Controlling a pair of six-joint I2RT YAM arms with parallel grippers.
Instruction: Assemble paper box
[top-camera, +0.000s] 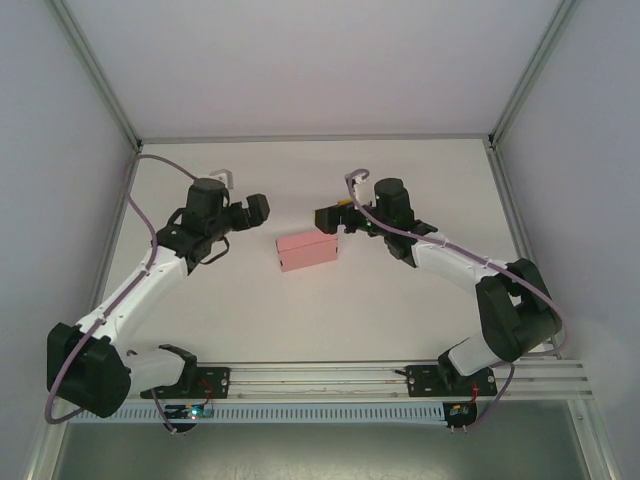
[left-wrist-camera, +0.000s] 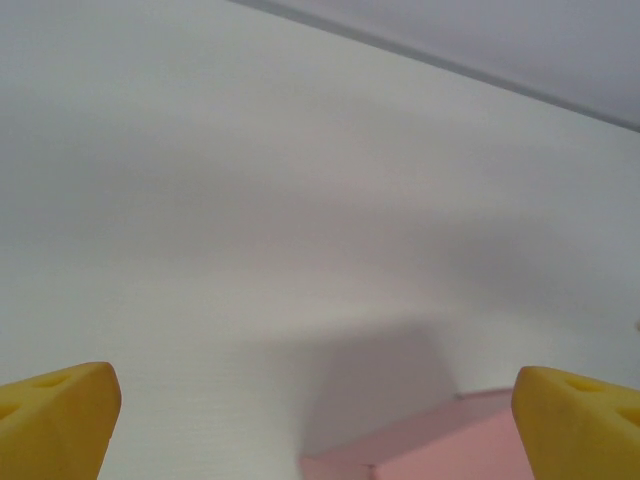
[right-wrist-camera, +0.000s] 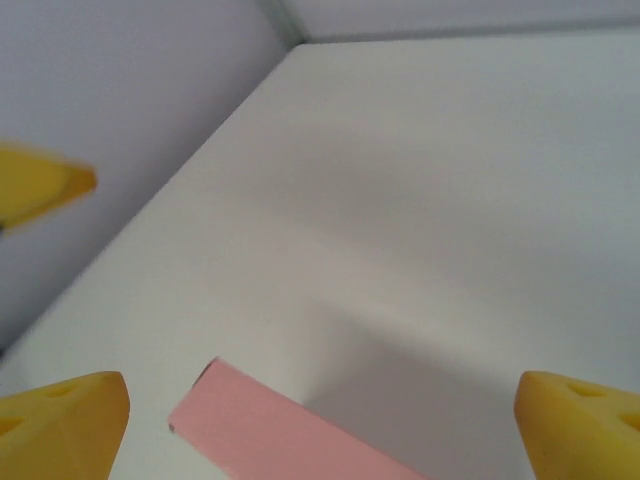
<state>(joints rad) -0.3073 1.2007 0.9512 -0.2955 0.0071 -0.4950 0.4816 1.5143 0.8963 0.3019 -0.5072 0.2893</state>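
Just one paper box (top-camera: 307, 251), between left hand (top-camera: 258, 209) and right hand (top-camera: 326, 218).

The left gripper (left-wrist-camera: 318, 425) was spread wide, its yellow fingertips (left-wrist-camera: 60, 415) in the two bottom corners. Between them, low and toward the right, a corner of the pink paper box (left-wrist-camera: 450, 445) lay on the white table (left-wrist-camera: 250, 200), a grey shadow (left-wrist-camera: 370, 370) beside it. A grey wall (left-wrist-camera: 520, 40) crossed the top.
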